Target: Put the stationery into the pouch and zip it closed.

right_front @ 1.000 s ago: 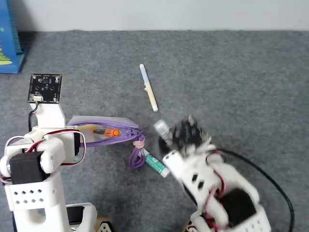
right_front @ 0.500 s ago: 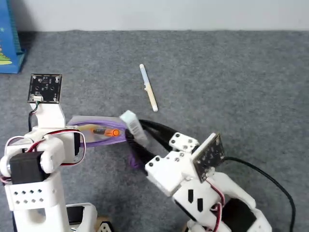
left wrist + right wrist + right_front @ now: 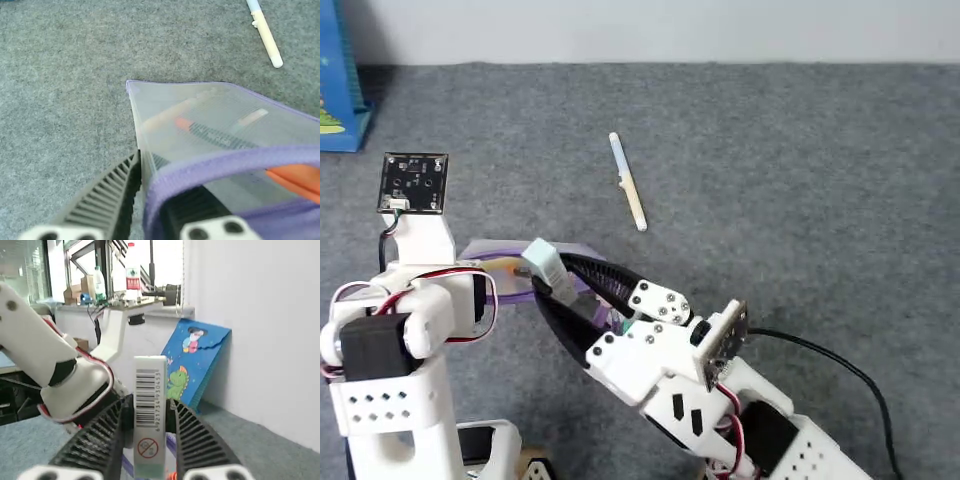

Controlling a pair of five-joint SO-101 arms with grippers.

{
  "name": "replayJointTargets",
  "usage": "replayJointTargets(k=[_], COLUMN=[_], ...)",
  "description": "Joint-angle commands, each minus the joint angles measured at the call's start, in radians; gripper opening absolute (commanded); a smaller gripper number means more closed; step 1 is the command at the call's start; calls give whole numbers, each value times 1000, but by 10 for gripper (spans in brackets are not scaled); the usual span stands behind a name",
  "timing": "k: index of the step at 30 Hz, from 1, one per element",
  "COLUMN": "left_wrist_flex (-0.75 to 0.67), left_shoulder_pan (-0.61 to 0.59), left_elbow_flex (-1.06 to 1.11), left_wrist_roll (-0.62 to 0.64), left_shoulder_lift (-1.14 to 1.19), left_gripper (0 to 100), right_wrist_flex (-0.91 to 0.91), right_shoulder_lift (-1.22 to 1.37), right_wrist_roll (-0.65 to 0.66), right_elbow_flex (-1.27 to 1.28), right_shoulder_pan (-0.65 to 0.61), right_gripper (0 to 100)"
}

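Has swung the right tool across toward the left arm in the last second, clamped on the white eraser, holding it over the pouch. Pinches the pouch's near edge with the left tool, pens inside. Leaves a pale pen farther back on the grey surface, well apart.
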Motion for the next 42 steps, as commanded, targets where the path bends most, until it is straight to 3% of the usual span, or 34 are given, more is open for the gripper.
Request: replayJointTargets(k=[1,12,23,29,31,42], left_wrist_flex=[-2,-2,2,-2,-2,-2], left_shoulder_pan=[-3,-3,-3,-3,-3,-3], left_elbow_flex=[-8,-8,-5,2,2,2], left_wrist_roll=[6,6,6,6,6,6], left_shoulder_lift=[0,3,2,2,2,2], left_gripper=[12,12,12,12,12,12], right_wrist_flex=[-127,-363,-383,-383,-377,-374], right_shoulder_lift=[99,374,389,389,389,377], right_wrist_roll=[-14,-12,-14,-15,-14,-11], right_elbow_flex=[-14,-14,12,11,8,6], right_shoulder_pan=[-5,5,30,30,30,30], right_gripper=[7,7,13,226,253,107])
